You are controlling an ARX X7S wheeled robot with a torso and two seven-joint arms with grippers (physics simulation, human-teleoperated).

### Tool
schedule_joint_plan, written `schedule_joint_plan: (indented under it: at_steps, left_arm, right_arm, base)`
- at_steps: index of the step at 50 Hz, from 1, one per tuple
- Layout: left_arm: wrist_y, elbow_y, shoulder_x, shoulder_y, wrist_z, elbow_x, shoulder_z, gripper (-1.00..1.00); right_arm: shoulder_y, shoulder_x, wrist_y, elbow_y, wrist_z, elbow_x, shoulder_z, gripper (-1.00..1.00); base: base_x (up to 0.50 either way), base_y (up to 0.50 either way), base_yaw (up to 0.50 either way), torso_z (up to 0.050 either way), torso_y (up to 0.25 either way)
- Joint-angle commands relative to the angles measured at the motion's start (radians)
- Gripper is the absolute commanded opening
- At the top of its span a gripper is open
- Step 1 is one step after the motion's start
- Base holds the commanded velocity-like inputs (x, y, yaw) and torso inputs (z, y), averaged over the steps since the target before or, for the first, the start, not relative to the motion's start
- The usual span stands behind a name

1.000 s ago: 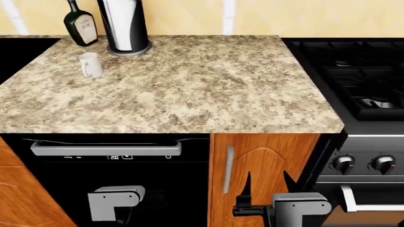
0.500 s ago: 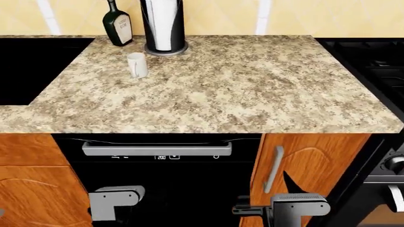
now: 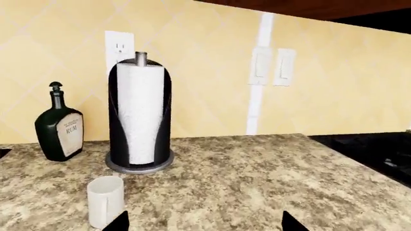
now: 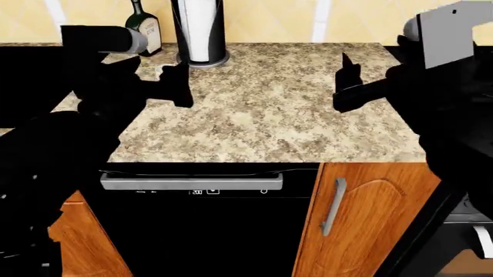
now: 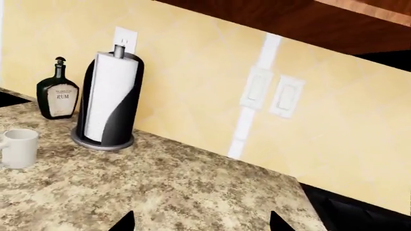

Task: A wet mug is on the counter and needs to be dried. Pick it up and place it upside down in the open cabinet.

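Note:
The white mug (image 3: 105, 201) stands upright on the granite counter (image 3: 257, 183), in front of the paper-towel roll. In the left wrist view it sits just beyond and beside one fingertip of my open left gripper (image 3: 204, 224). In the head view my left gripper (image 4: 171, 81) hovers over the back left of the counter (image 4: 269, 115) and hides most of the mug (image 4: 164, 70). My right gripper (image 4: 347, 86) is open and empty above the counter's right part. The right wrist view shows the mug (image 5: 19, 147) far off to one side of the right gripper (image 5: 201, 224). I cannot see an open cabinet.
A paper-towel roll in a black holder (image 3: 140, 118) and a dark rum bottle (image 3: 59, 127) stand against the wall behind the mug. The black stovetop (image 3: 372, 154) borders the counter on the right. A dishwasher handle (image 4: 193, 183) runs below the front edge. A cabinet underside (image 5: 289, 24) hangs overhead.
Both arms have risen from below the counter's front edge to above the countertop. The left arm now covers the mug in the head view. Earlier, the view shifted left.

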Motion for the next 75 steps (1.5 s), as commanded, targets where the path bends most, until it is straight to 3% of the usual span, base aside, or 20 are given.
schedule_joint_plan:
  at_steps: [1,6,9,24,32,44,75]
  left_arm:
    - [0.145,-0.785,0.082,-0.638,0.162,0.191,0.253,1.0]
    - [0.505,-1.213,0.207,-0.696,0.244,0.312,0.292,1.0]
    - [0.617,-1.453,0.27,-0.737,0.28,0.351,0.303,1.0]
    - [0.434,-1.455,0.271,-0.741,0.342,0.495,0.12,1.0]
    - [0.332,-1.455,0.268,-0.77,0.428,0.568,0.105,1.0]
    - [0.302,-1.455,0.263,-0.767,0.511,0.645,0.098,1.0]
    - [0.291,-1.454,0.259,-0.773,0.544,0.725,0.041,1.0]
  right_arm:
    - [0.587,0.067,0.014,0.522,-0.325,0.061,-0.323,1.0]
    - [0.5,-0.013,-0.164,0.744,-0.391,-0.05,-0.383,1.0]
    - [0.442,-0.047,-0.214,0.838,-0.418,-0.067,-0.4,1.0]
    - [0.332,-0.05,-0.216,0.922,-0.431,0.016,-0.343,1.0]
    - [0.335,-0.042,-0.212,0.904,-0.422,0.02,-0.336,1.0]
    - [0.346,-0.045,-0.232,0.91,-0.407,0.02,-0.319,1.0]
    - [0.374,-0.063,-0.239,0.944,-0.427,-0.001,-0.336,1.0]
  base:
    - [0.0,0.0,0.0,0.0,0.0]
    - [0.0,0.0,0.0,0.0,0.0]
    - [0.0,0.0,0.0,0.0,0.0]
    - [0.0,0.0,0.0,0.0,0.0]
    - [0.0,0.0,0.0,0.0,0.0]
    - [0.0,0.0,0.0,0.0,0.0]
    - [0.5,0.0,0.0,0.0,0.0]
